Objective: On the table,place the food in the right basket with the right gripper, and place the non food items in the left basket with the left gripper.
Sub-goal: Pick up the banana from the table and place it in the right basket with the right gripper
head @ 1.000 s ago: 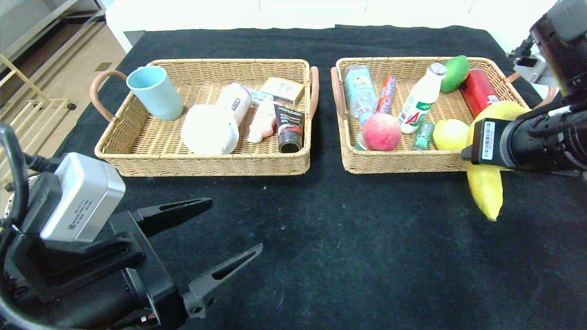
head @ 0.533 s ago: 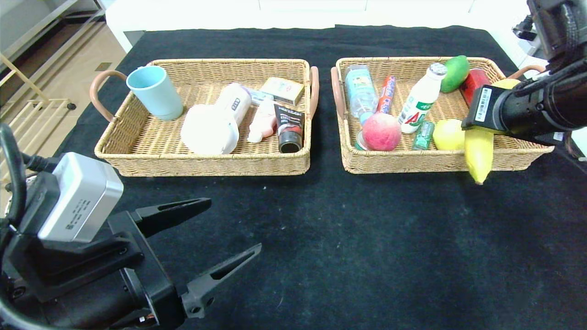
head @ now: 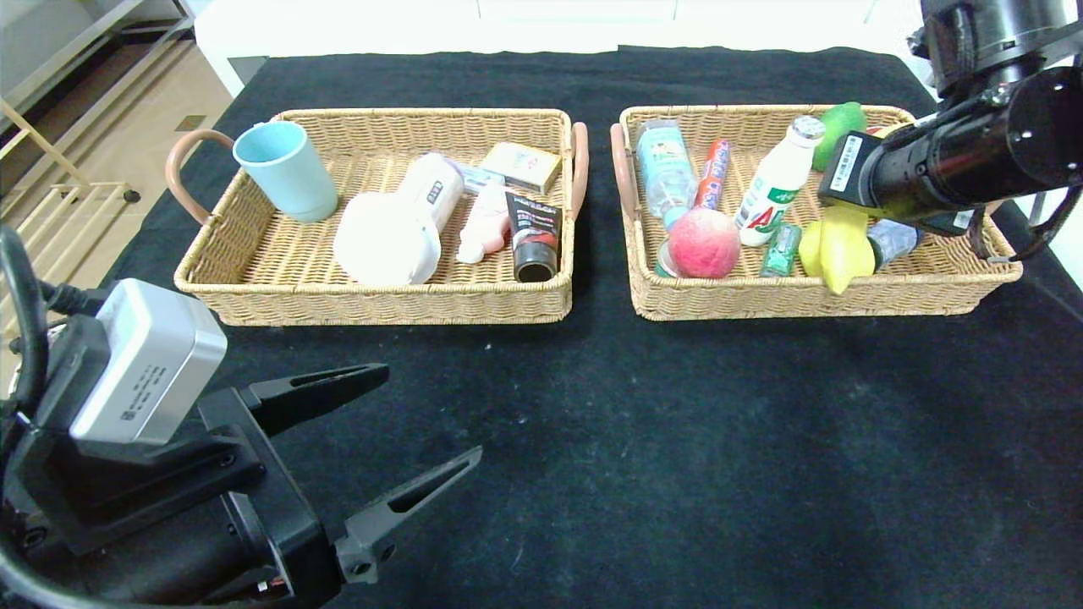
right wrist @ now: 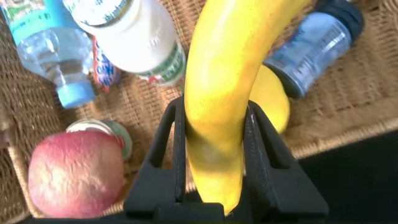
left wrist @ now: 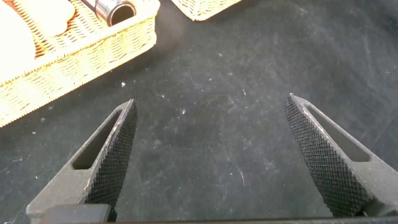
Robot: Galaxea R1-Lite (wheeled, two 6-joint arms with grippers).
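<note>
1. Because the right claw (right wrist: 214,155) is clamped on the banana (head: 844,248) near its middle, with the fruit hanging over the front part of the right basket (head: 728,298), a release here could, I judge, drop it onto things already lying there instead of onto bare wicker.
2. Directly under and beside the banana sit a lemon (head: 810,245) and a dark-capped bottle (right wrist: 318,45); landing on their rounded surfaces, the curved fruit may roll or rock toward the front rim.
3. The banana's lower tip shows near that front wall in the head view, so letting go too far forward could leave it tipped over the edge onto the bench (head: 643,440).
4. Lowering further risks the claw's fingers pressing into the white milk bottle (head: 774,188) or the peach (head: 704,244), which lie close by, and shoving them about.
5. A hard squeeze could bruise the soft fruit; opening slowly should let it settle.
6. The left claw (head: 427,423) hovers spread wide and empty over the bench, in front of the left basket (head: 372,304), well apart from the work.
</note>
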